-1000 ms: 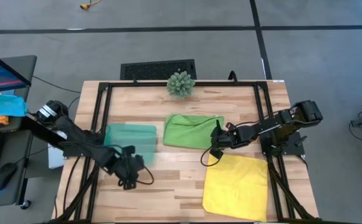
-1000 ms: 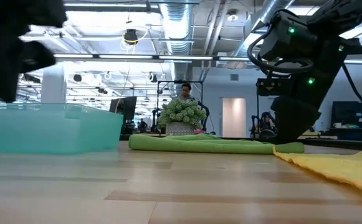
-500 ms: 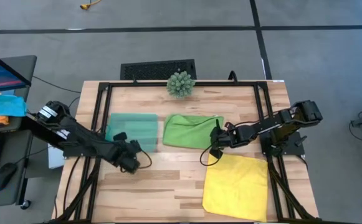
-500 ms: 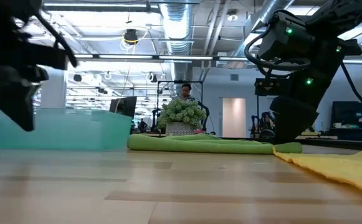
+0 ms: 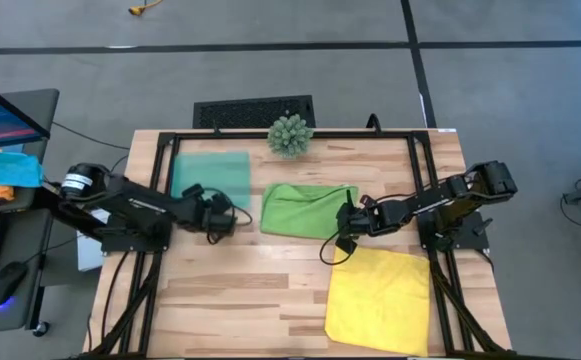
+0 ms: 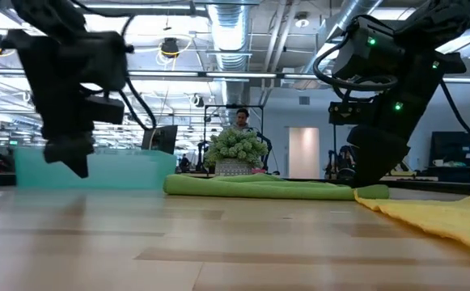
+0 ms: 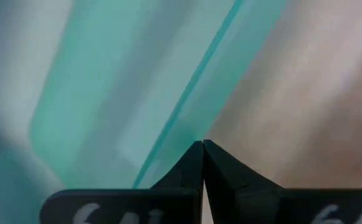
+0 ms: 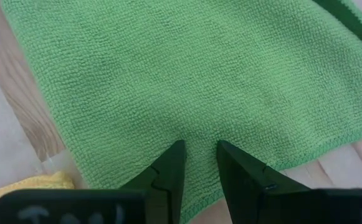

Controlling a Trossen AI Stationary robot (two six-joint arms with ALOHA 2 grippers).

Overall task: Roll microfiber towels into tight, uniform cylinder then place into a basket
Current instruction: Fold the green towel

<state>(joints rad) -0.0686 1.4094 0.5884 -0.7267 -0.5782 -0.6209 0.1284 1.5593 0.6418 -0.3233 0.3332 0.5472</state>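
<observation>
The teal basket (image 5: pixel 210 172) stands on the table at the far left, seen low across the table as basket (image 6: pixel 97 168). My left gripper (image 5: pixel 228 212) is shut at its near right corner, its joined tips (image 7: pixel 202 144) right at the basket's rim (image 7: pixel 187 106). The green towel (image 5: pixel 305 210) lies flat in the middle, its far edge folded over. My right gripper (image 5: pixel 345 228) stands open on its near right part (image 8: pixel 200 148). The yellow towel (image 5: pixel 380 298) lies spread at the near right. My left gripper has its shut fingertips against the near side of the basket, at the rim (image 7: pixel 196 127), coming slanting down from the table's near left. The view is blurred, so the exact spot cannot be told. My right gripper sets both fingertips (image 8: pixel 179 149) on the top of the green towel, near its near right edge (image 8: pixel 249 171), slanting down from the right. A strip of cloth shows in the gap between them. The towel lies flat on the table.
A spiky green ball plant (image 5: pixel 290 135) stands at the far edge, behind the green towel. Black frame rails (image 5: pixel 160 170) run along the left, right and far sides. Bare wood lies at the near left. A person (image 6: pixel 240 120) shows far off in the room.
My left gripper has swung from the near left of the table toward the far edge, staying shut and turning. The basket has slid ahead of it toward the far edge, away from the green towel's left side.
</observation>
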